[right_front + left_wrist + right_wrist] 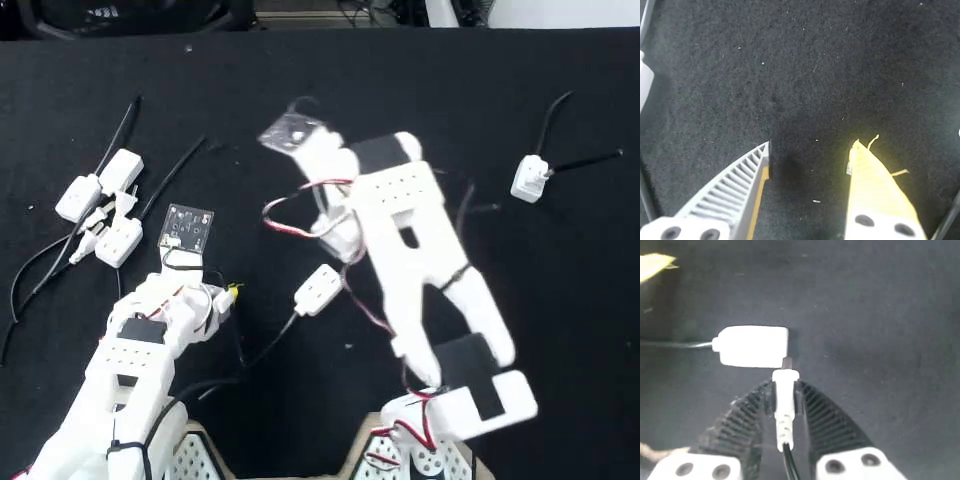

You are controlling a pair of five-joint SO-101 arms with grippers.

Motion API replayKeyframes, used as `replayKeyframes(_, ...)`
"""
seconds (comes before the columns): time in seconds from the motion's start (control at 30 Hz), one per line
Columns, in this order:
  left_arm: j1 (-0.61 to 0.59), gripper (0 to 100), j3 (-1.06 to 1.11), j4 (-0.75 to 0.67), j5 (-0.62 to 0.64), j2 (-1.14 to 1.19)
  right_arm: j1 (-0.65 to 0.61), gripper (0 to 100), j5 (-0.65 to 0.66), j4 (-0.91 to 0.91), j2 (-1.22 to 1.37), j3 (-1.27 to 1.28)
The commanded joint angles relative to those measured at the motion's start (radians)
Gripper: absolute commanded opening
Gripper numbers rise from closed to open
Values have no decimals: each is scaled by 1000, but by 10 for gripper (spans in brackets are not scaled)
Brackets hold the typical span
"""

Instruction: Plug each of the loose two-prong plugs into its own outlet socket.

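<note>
Right arm folds over mid-table, its right end effector (785, 384) angled down and clamped on a white two-prong plug (784, 405). The plug's long axis runs in line with the fingers, prongs forward, held above a white outlet socket (754, 346) near one end. The socket lies crosswise to the plug, its cable trailing toward the left arm. That arm stretches low from the near-left corner, its left end effector (811, 146) spread apart above bare black table (480, 80) near the socket. White connectors (100, 200) cluster at far left; a lone connector (528, 180) sits well apart at right.
</note>
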Motion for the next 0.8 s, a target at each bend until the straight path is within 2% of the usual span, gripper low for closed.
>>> replayKeyframes(0.0, 8, 252, -8, -9, -11, -17, 92, 10, 11, -318, -76, 236)
replayKeyframes(0.1, 8, 252, -8, -9, -11, -17, 97, 10, 9, -523, -117, 438)
replayKeyframes(0.17, 8, 252, -8, -8, -11, -17, 98, 11, 11, -572, -143, 521)
replayKeyframes(0.67, 8, 252, -8, -6, -11, -17, 157, 11, 14, -465, -159, 602)
replayKeyframes(0.77, 8, 252, -8, -6, -11, -17, 153, 11, 54, -474, -159, 642)
